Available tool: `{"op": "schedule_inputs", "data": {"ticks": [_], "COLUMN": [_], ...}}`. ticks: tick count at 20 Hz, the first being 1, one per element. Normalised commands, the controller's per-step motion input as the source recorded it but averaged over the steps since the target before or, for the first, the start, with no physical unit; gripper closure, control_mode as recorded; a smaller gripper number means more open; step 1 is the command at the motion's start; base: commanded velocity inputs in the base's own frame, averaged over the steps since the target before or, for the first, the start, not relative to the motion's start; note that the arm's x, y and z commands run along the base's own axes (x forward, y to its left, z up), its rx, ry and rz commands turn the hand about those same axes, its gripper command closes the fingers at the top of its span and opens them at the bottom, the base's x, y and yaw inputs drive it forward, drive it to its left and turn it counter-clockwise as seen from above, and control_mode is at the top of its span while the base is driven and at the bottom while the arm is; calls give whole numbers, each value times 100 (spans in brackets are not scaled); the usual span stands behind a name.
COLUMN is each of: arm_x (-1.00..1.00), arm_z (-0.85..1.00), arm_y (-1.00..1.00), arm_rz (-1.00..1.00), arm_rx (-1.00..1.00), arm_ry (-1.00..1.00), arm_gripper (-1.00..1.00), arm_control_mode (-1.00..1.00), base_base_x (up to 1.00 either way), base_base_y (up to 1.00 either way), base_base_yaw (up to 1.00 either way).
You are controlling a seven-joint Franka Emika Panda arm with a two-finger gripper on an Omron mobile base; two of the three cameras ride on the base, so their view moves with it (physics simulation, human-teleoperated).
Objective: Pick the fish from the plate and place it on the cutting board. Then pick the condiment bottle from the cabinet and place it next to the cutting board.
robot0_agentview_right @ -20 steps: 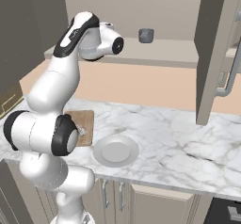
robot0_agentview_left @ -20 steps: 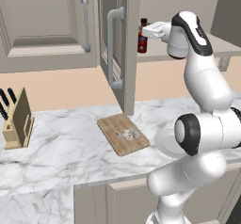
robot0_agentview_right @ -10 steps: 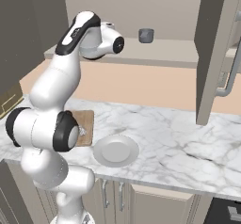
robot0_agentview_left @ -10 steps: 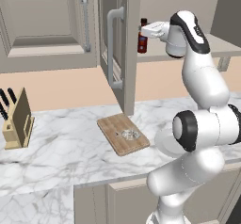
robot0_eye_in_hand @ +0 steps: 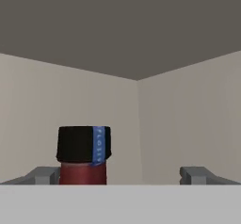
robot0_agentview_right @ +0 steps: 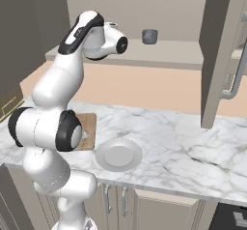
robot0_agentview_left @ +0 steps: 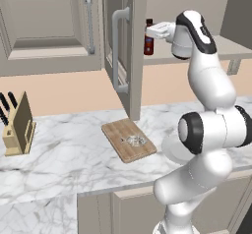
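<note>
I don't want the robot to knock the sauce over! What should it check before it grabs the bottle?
1. Fish on the cutting board: ok.
2. Cabinet door open: ok.
3. Gripper open: ok.
4. Bottle centred between the fingers: not ok, it sits against one finger.
5. Bottle upright on the shelf: ok.
6. Free counter beside the board: ok.

White glossy arm [robot0_agentview_left: 211, 85], rounded bulbous links, smooth shells. Dark grey-black bands at the joints: big ring at the elbow [robot0_agentview_left: 193, 132], black cap strip on the upper wrist link [robot0_agentview_left: 196, 22]. Gripper [robot0_agentview_left: 153, 30] body white, boxy; finger tips [robot0_eye_in_hand: 43, 175] small, grey, blocky. No cables visible.
</note>
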Motion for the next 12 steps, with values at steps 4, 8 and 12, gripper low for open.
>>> {"op": "schedule_inputs", "data": {"ticks": [4,8,12], "arm_x": [13,0,-4], "arm_z": [-3,0,0], "arm_y": [2,1,0], "arm_rz": [0,0,0], "arm_rx": [0,0,0], "arm_ry": [0,0,0], "arm_gripper": [-100,-100,100], "arm_control_mode": [-100,-100,-100], "base_base_x": [0,0,0], "base_base_y": [0,0,0], "base_base_yaw": [0,0,0]}}
